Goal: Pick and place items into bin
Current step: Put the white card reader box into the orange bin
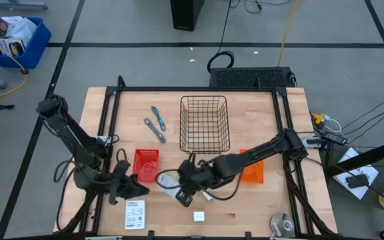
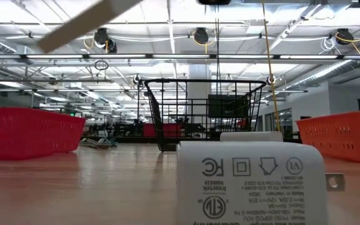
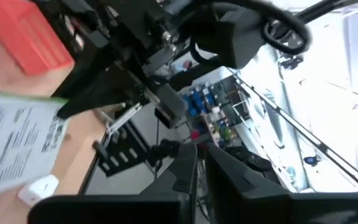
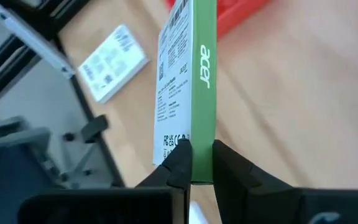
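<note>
My right gripper [image 1: 184,190] [image 4: 197,155] is near the table's front middle, shut on a flat white printed box with a green "acer" edge [image 4: 182,74]. A second printed card [image 1: 134,215] [image 4: 110,62] lies flat near the front edge. A tiny white block [image 1: 199,215] with printed marks [image 2: 249,181] sits to its right. The blue-handled tool [image 1: 155,117] and the grey tool [image 1: 154,130] lie left of the wire basket [image 1: 205,123]. My left gripper [image 1: 127,185] [image 3: 201,165] is moving, shut, left of the right one, touching nothing. My right gripper pinches the flat box between its two fingers across its thin thickness, at the end nearest the wrist [image 4: 201,134]. The box runs lengthwise away from the fingers, standing on edge with its green side toward the camera and its printed face to one side. It appears lifted off the wood.
A red tray [image 1: 147,165] sits between the two grippers, and an orange tray [image 1: 252,167] lies under the right arm. The black wire basket stands at the table's far middle [image 2: 205,112]. A round metal object [image 1: 282,225] sits at the front right corner.
</note>
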